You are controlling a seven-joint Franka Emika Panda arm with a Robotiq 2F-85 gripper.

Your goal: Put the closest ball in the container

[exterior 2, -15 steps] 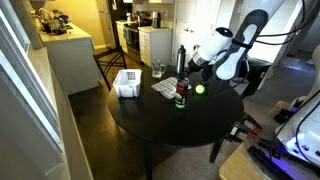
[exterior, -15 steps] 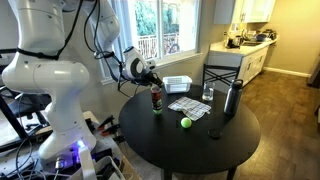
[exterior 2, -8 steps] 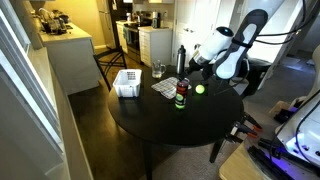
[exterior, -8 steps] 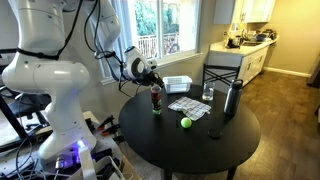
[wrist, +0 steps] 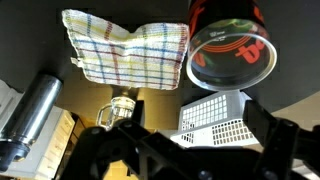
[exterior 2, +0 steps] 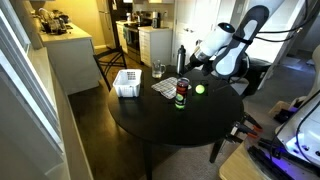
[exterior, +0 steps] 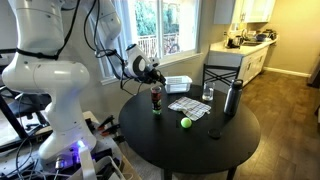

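A green ball (exterior: 185, 123) lies on the round black table (exterior: 170, 145); it also shows in the other exterior view (exterior 2: 199, 89). It is not in the wrist view. A white slotted basket (exterior: 177, 84) stands at the table's far edge and shows in both exterior views (exterior 2: 127, 83) and in the wrist view (wrist: 215, 118). My gripper (exterior: 152, 72) hangs above the table near a red can (exterior: 156, 98), apart from the ball. In the wrist view the jaws (wrist: 185, 150) are spread wide with nothing between them.
A checked cloth (wrist: 125, 45), a drinking glass (wrist: 122, 105) and a dark metal bottle (wrist: 35, 105) stand on the table. The red can (wrist: 228, 50) is close below the wrist. A small dark object (exterior: 213, 133) lies near the ball. A chair (exterior: 222, 76) stands behind the table.
The gripper has risen slightly and shifted a little above the red can. The ball and the other objects have not moved.
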